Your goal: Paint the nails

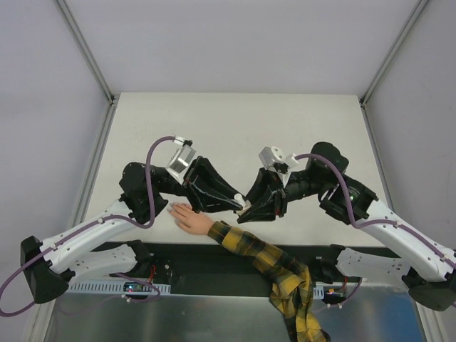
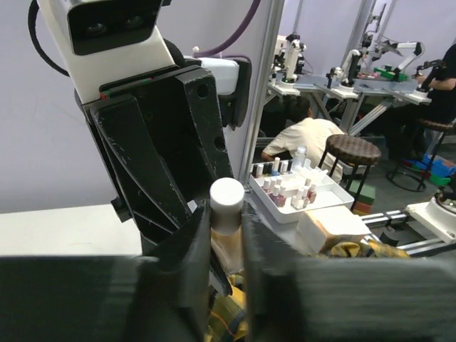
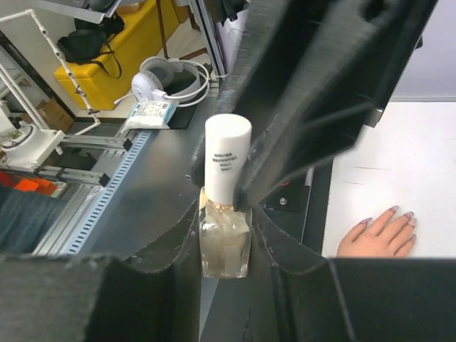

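Left fingers (image 2: pixel 189 249) are at the white cap (image 2: pixel 226 203) of a small bottle, just starting to open. Right fingers (image 3: pixel 178 246) grip the clear glass bottle (image 3: pixel 225 249) itself, one on each side, just below that cap. A few lines of dark print run across the cap about halfway down; they are too small to read.

Seen from above, the left gripper (image 1: pixel 241 203) and the right gripper (image 1: pixel 246 214) meet tip to tip over the desk (image 1: pixel 228 121), near the middle of its near edge.

Just left of them the hand (image 1: pixel 187 217) lies palm down on the desk, close to the near edge. Its nails (image 1: pixel 171 208) point towards the left edge and show as small greyish tips in the right wrist view. A yellow-and-black plaid sleeve (image 1: pixel 263 256) runs from the wrist off the near edge to the right.

Beyond the desk, a white tray (image 2: pixel 324 192) holds many small bottles.
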